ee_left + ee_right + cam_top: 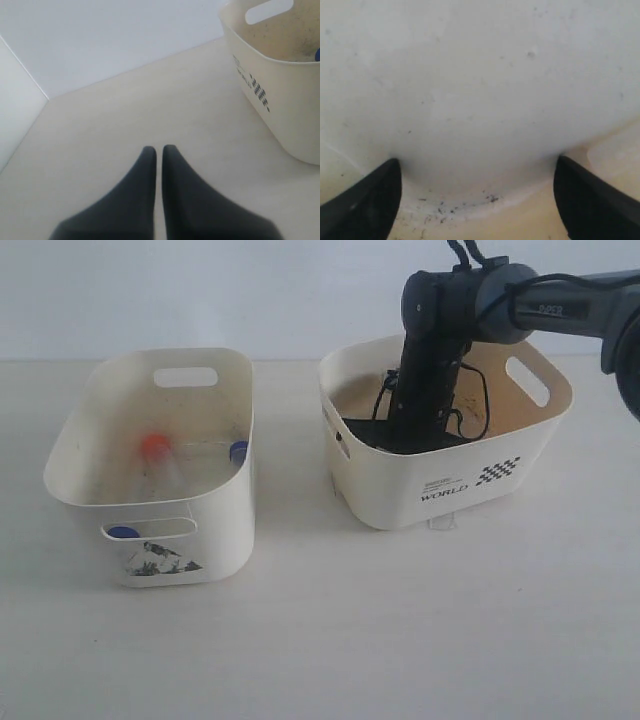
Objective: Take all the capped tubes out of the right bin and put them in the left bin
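Capped tubes: I can spot three, all sitting in the left bin on the left side of the exterior view, the tub with the dark torn sticker under its front slot. One has an orange cap near the middle of the bin floor, its clear body pointing toward the bottom of the frame. One blue cap is right up against the bin's right-hand wall. Another blue cap peeks through the front handle slot at the lower left. If there are more tubes, I can't make them out.

The left gripper only shows in its own wrist view. It hangs over bare table with the jaws together and nothing in them. A cream tub with a checkered print sits in the upper right of that view, and I can't tell which bin it is.

Over on the right of the exterior view is the right bin with the WORLD print. It stands well apart from the left bin. The right arm comes in from the upper right and drops straight down into it, so the right gripper is down inside the tub. In its wrist view that gripper has its jaws spread wide apart with nothing between them, facing the speckled cream inner surface.
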